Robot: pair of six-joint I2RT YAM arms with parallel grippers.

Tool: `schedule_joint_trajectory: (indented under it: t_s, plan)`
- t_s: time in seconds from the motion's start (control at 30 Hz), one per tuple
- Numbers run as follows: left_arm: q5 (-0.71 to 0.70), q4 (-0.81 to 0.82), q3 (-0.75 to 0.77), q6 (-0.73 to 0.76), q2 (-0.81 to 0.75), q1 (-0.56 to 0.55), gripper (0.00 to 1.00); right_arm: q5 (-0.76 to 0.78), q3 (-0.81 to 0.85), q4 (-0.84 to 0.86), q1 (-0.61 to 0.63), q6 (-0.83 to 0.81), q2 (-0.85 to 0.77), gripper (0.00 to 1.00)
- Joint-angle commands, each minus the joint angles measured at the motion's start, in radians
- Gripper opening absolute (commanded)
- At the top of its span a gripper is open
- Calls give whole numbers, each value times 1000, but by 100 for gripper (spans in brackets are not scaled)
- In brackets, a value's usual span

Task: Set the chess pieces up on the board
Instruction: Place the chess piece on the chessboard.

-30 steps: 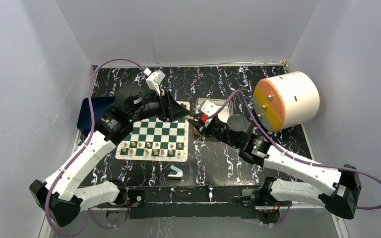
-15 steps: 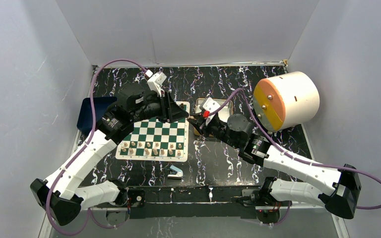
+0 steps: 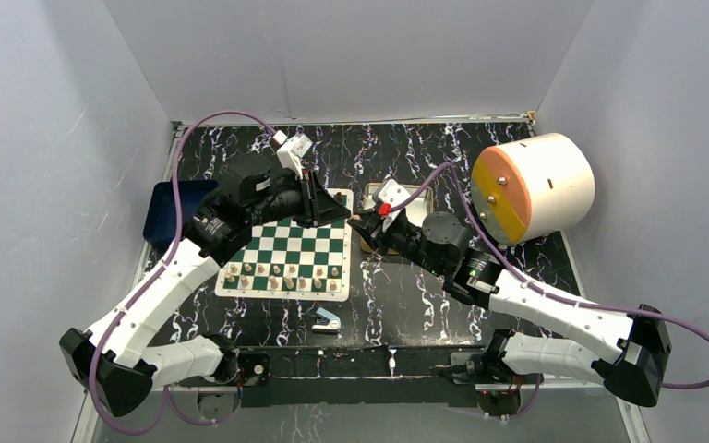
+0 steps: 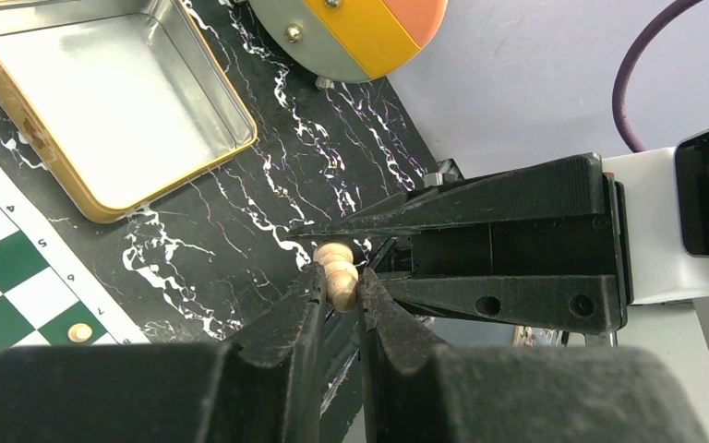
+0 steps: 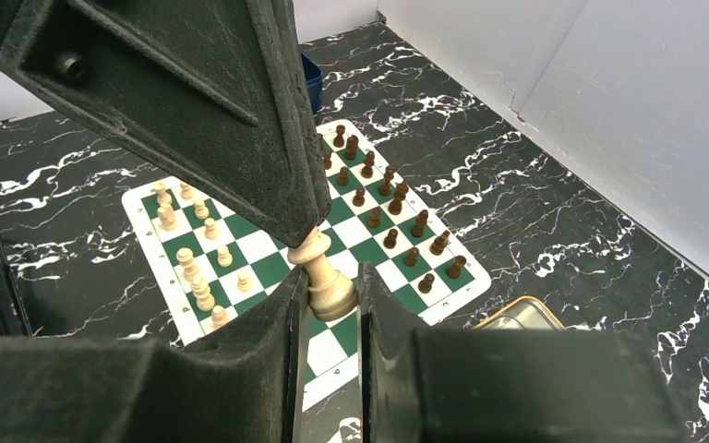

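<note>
Pale piece (image 5: 317, 258) hangs in the air just off the board's (image 3: 288, 242) far right corner, between the board and the tin (image 4: 102, 92). It is caught between both of my arms at once. The right gripper (image 5: 330, 277) is clamped on its wide base. The left gripper (image 4: 340, 277) is pinched on its narrow upper part, so the two sets of fingers meet almost tip to tip. I read this as a hand-over, with neither side let go yet.

On the board, dark pieces (image 5: 390, 198) fill the two far rows. The other pale pieces (image 5: 194, 268) stand in the near rows, with gaps among them.

Risks as I judge them:
- If I pull either arm away while both grips are tight, the little figure could twist or snap free and drop.
- The left grip sits on a thin, rounded neck. Once the right side lets go, the figure could tilt or slip through.
- A dropped figure would likely land on or beside the board and could topple neighbours already standing.
- My left arm reaches over the board's far side, so a careless swing could sweep the dark rows.
- A tilted figure may not stand when I set it on a square.
</note>
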Motion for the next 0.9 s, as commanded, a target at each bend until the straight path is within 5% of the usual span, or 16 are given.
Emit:
schedule_joint_trajectory:
  t_s: [0.0, 0.13, 0.33, 0.37, 0.4, 0.87]
  plan:
    - [14, -7, 23, -2, -5, 0, 9, 19, 51, 67, 1, 21, -4, 24]
    - [-28, -32, 26, 7, -2, 0, 8, 29, 38, 48, 1, 32, -20, 49]
    - [-191, -127, 53, 50, -1, 0, 7, 23, -18, 30, 0, 35, -87, 69]
    - [-223, -146, 58, 59, -1, 0, 7, 21, -30, 28, 1, 36, -101, 92]
    - [-259, -169, 62, 70, 0, 0, 7, 21, -48, 27, 0, 36, -119, 98]
    - [-756, -459, 35, 109, -15, 56, 9, 94, -121, -64, 1, 45, -291, 99]
